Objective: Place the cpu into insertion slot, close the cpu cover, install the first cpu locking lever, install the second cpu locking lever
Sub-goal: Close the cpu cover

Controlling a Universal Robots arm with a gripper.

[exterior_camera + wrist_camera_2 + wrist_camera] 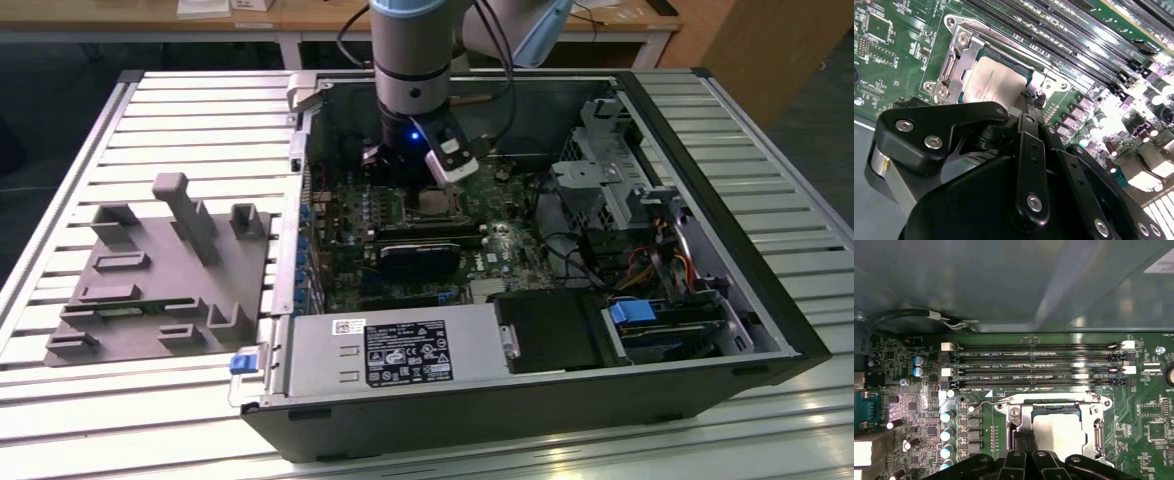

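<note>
Exterior view, arm: the robot arm (414, 60) reaches down into the open computer case (787, 330), upper middle of the frame, right over the insertion slot (435, 204).
Cpu: the cpu (991, 80) sits in the slot, so placing looks done.
Cpu cover: the cpu cover (1019, 417) lies flat around the chip and appears closed.
Claw: the claw (1024, 436) is pinched together with nothing visible between its tips, at the socket's edge.
Levers: a wire locking lever (985, 402) lies beside the memory slots (1034, 375). I cannot tell if it is latched, so the levers seem to be the work left.

You see a grey moulded fixture (160, 270) on the slatted surface (134, 420), just beside the open computer case (534, 415), at the exterior view's left. Inside the case sits a grey power supply (387, 352). In the first wrist view, four long memory slots (1034, 367) run side by side.
</note>
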